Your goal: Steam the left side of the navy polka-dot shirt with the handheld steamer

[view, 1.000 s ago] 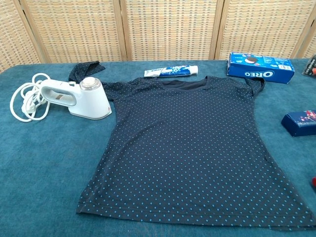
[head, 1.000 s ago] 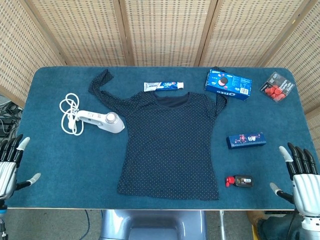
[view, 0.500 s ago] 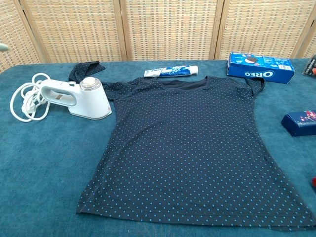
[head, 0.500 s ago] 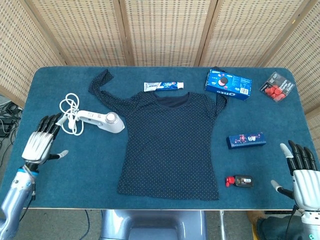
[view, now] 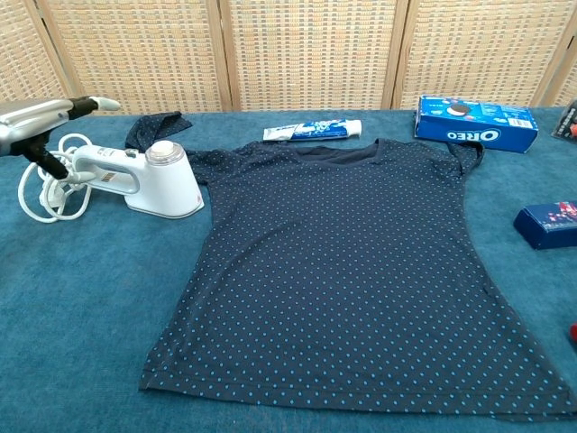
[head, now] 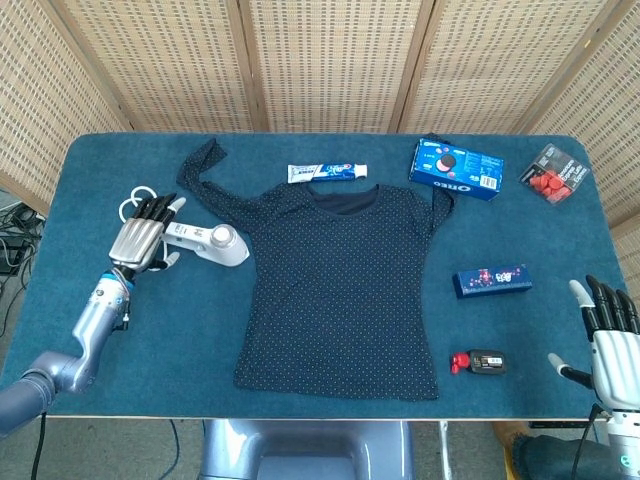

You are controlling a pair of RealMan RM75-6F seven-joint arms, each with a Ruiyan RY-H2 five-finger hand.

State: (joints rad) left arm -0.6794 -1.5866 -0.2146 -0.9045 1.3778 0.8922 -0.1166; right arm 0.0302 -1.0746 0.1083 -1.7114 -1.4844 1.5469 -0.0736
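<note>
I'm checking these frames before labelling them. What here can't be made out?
- Left hand over the steamer handle: head view looks down on its back, chest view cuts it at the left edge, so contact is unclear.
- Steamer cord: partly behind the hand in both views.
- Right hand: cut by the head view's corner, absent from chest view.
- Small black and red item: label too small to read.

Woven rattan screen (head: 330, 60) w/ wood frames behind blue table (head: 560, 330).
</note>
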